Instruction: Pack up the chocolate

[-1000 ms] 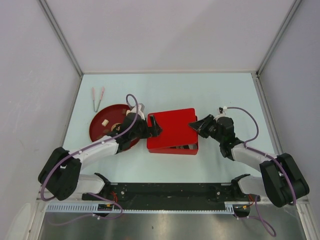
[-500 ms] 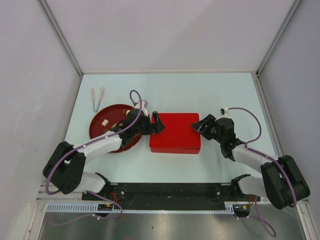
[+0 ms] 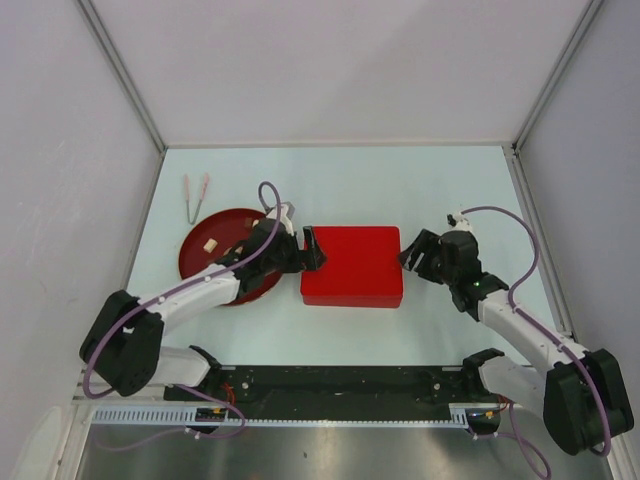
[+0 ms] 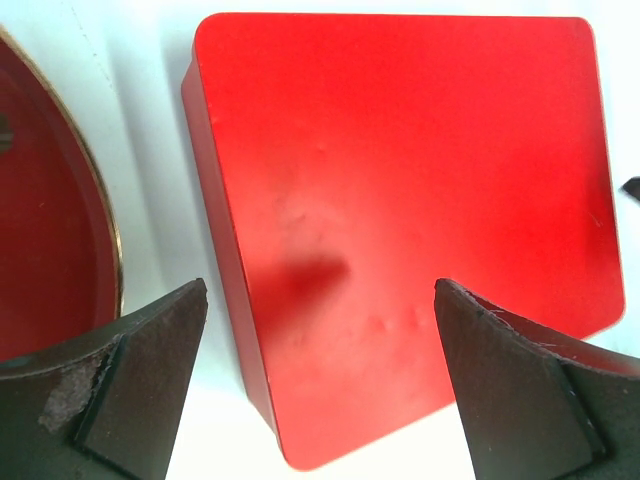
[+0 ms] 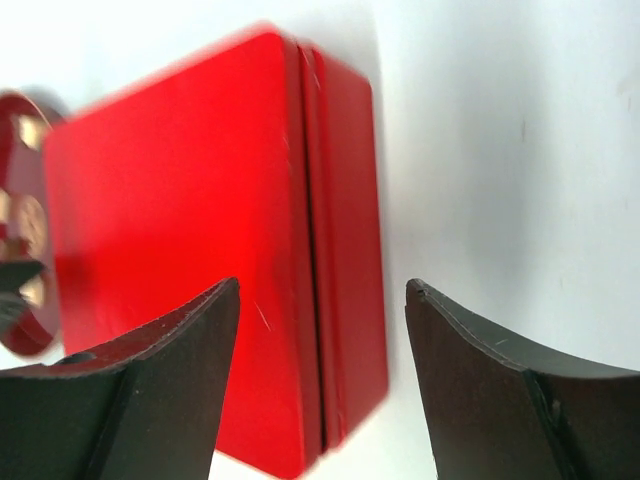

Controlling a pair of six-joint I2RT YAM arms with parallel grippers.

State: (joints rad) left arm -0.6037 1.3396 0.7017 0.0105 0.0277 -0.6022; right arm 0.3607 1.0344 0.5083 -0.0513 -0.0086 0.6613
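Centre frame, the lidded red box (image 3: 351,265) is flanked by wide-spread left gripper (image 3: 314,248) and right gripper (image 3: 409,251); even pressing is advised.

Box (image 3: 351,266) mid-table, plate (image 3: 193,266) just left of it (chocolate (image 3: 210,245) on it), tongs (image 3: 194,198) behind the plate

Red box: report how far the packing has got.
Done: the red box sits lidded and shut. In hand: nothing; the left gripper and right gripper flank it, both open. Left: at least one chocolate lies unpacked on the plate.
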